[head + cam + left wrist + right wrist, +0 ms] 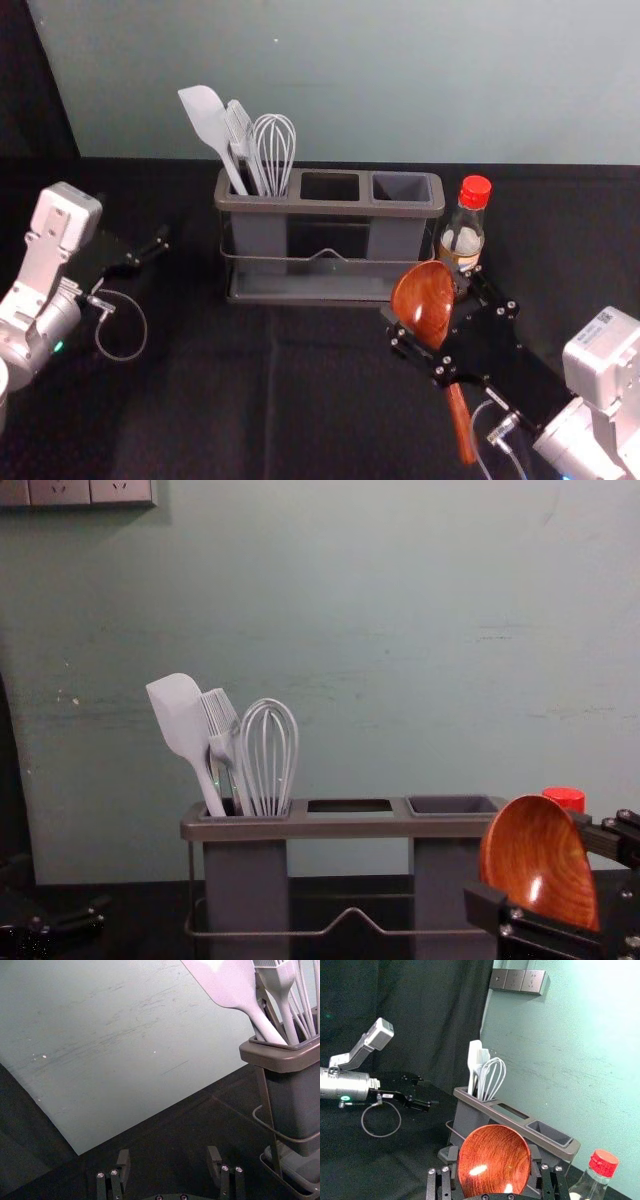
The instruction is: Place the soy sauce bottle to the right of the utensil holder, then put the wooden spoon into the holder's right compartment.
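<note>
In the head view my right gripper (428, 298) is shut on the wooden spoon (422, 312), whose handle hangs down toward the table's front. The right wrist view shows the spoon's bowl (494, 1160) between the fingers of my right gripper (493, 1166). The soy sauce bottle (466, 225), red-capped, stands upright just right of the grey utensil holder (330, 208), behind the spoon. The holder's right compartment (402, 187) holds nothing; the spoon is in front of it, lower down. My left gripper (148, 252) is idle left of the holder; my left gripper (168, 1162) is open.
A white spatula (207, 120), a brush (240, 130) and a whisk (274, 150) stand in the holder's left compartment. The middle compartment (330, 187) is between it and the right one. A pale wall (400, 80) rises behind the black-covered table (220, 400).
</note>
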`<control>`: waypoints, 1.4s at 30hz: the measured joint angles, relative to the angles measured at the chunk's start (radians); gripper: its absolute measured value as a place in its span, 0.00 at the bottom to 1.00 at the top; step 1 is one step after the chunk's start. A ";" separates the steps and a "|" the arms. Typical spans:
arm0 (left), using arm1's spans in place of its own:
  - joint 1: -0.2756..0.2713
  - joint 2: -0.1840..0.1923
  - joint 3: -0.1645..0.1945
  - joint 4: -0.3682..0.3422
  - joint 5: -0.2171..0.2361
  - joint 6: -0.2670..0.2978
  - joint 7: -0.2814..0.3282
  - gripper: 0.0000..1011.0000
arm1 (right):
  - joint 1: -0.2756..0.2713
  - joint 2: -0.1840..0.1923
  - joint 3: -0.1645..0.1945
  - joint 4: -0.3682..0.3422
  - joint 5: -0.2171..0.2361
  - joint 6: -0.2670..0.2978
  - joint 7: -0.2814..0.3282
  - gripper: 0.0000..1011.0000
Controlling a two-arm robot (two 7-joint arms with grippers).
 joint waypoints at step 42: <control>0.000 0.000 0.000 0.000 0.000 0.000 0.000 0.99 | 0.339 -0.085 0.028 0.190 0.076 -0.381 0.092 0.83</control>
